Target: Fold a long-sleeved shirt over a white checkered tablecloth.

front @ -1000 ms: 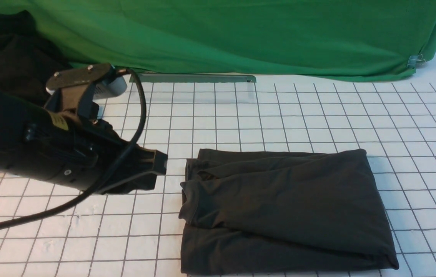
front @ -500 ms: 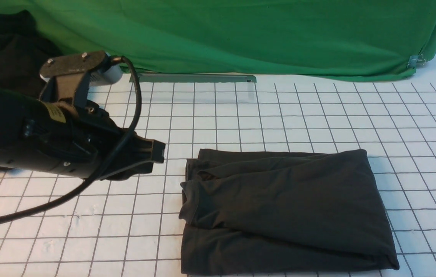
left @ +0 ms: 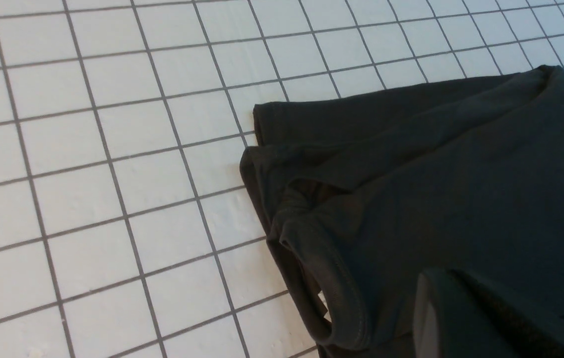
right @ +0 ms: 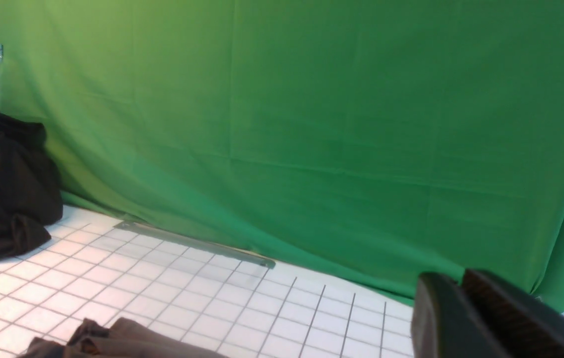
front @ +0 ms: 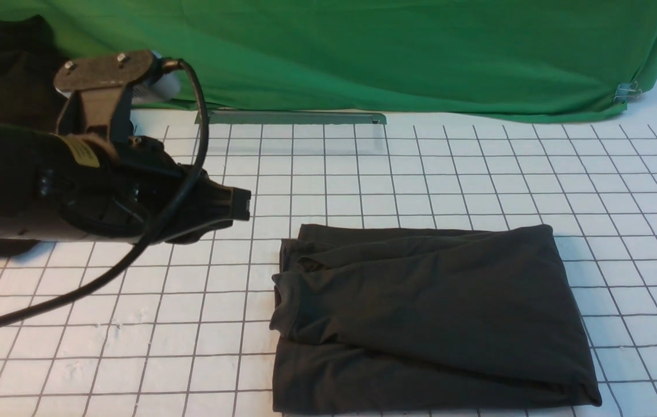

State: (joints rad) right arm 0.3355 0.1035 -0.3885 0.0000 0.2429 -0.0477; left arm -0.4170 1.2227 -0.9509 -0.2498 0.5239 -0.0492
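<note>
- Two black grippers to account for: left gripper [front: 241, 204] pressed together on nothing, hanging above the cloth just beside the garment's collar end; right gripper [right: 461, 298] seen only in its own wrist view, jaws close together with hardly a gap, holding nothing, raised and pointed at the backdrop.
- Just beyond the left fingertip [left: 441, 318]: dark charcoal-grey long-sleeved cotton shirt [front: 427, 313], lying flat as a compact, roughly rectangular bundle, ribbed crew neck [left: 312, 253] turned toward the left arm.
- No sleeve hanging loose; layers stacked with a few soft creases; chest print not visible.
- Judged nearly or wholly finished: folds made, bundle set down, neither gripper touching it. At most a small tidy of the puckered collar edge left, plus withdrawal of the arms.
- Beneath everything: white checkered tablecloth [front: 421, 168] ruled in thin grey lines, slightly rumpled near the left arm's cable.
- Farther off: blacker heap of plain fabric [right: 3, 194] at the far left corner, well apart from the shirt.
- Behind: plain green backdrop cloth [front: 363, 52], a thin grey metal bar [front: 294, 118] at its foot.
</note>
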